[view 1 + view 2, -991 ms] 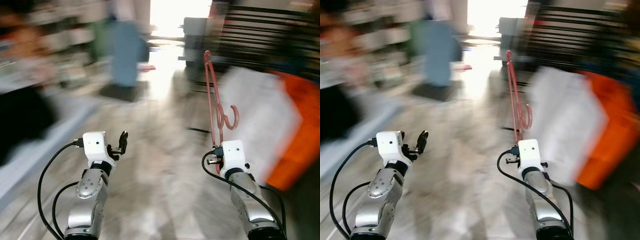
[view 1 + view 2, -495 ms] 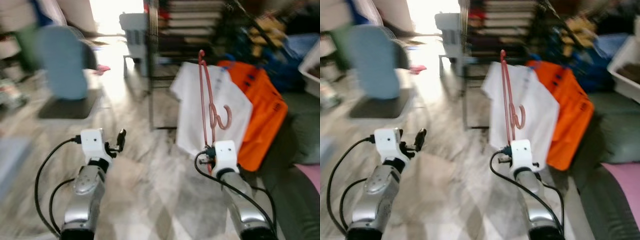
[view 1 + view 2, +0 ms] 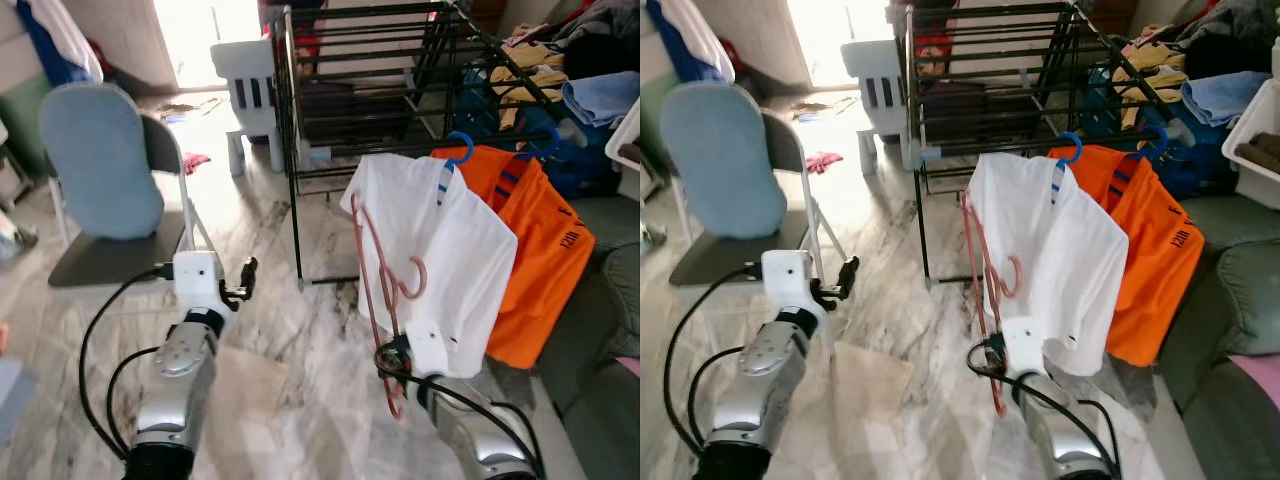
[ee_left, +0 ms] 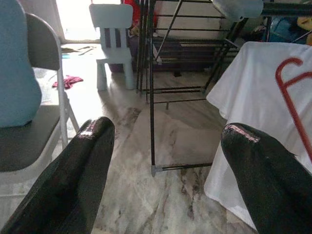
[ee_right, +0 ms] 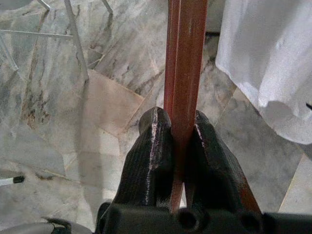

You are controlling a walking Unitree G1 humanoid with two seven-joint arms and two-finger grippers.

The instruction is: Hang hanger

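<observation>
Turning toward the black drying rack (image 3: pixel 400 60) has steadied the view, and the rack now stands close ahead. Right gripper (image 5: pixel 175 131) is clamping the pink hanger (image 3: pixel 385 290), which is standing upright before the white shirt (image 3: pixel 450 250). Left gripper (image 3: pixel 245 280) is hovering with fingers apart. I judge the hook should be lifted over a free rail, avoiding the shirt.

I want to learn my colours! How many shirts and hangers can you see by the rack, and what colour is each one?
White shirt: 1
Orange shirt: 1
Blue hangers, on the black drying rack: 2
Red hanger, pinched in the right gripper: 1
Total: 5
</observation>
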